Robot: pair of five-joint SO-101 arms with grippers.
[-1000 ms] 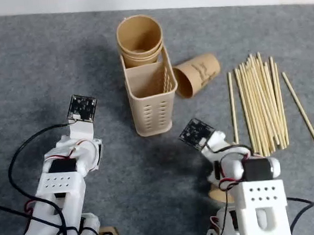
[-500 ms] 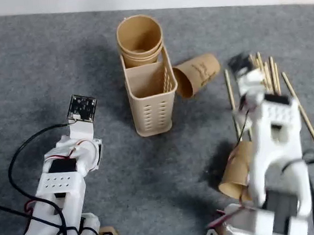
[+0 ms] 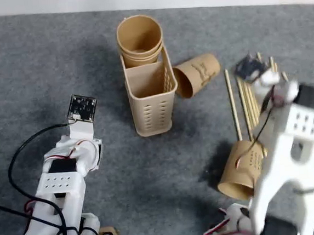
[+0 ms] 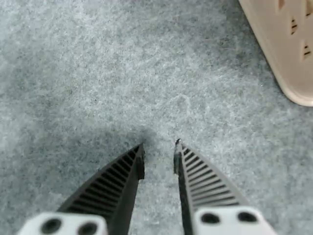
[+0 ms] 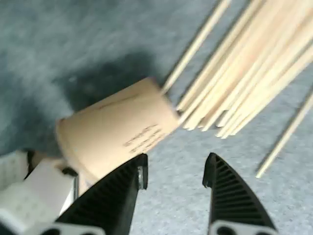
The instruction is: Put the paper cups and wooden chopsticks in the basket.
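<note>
I see a stack of brown paper cups (image 3: 139,39) standing upright in the far compartment of the tall beige perforated plastic basket (image 3: 151,104). Only the nested rims show, so I cannot count them. The basket stands upright near the middle of the grey felt-like table cover (image 3: 41,56).

A second brown paper cup (image 3: 198,74) lies on its side just beside the basket's right wall, with its mouth turned toward the basket. A third brown paper cup (image 3: 240,170) also lies on its side, close to the right arm's base, and a cable and part of the arm cross over it.

The pale wooden chopsticks (image 3: 243,107) lie in a loose bundle on the right of the cover. From above, the white right arm (image 3: 293,133) hides most of the bundle, and I make out only a few sticks beside it. In the right wrist view their ends fan out and run off the frame. They come right up to one end of the third cup, though I cannot tell whether they touch it.

The right gripper (image 5: 174,171) hangs over the cover just beside that cup, its jaws partly open with nothing between them. The left gripper (image 4: 157,155) points at bare cover, its jaws parted by a narrow gap and holding nothing. A corner of the basket is cut off at the edge of its view. The white left arm (image 3: 68,169) sits apart from the basket, on its near left
</note>
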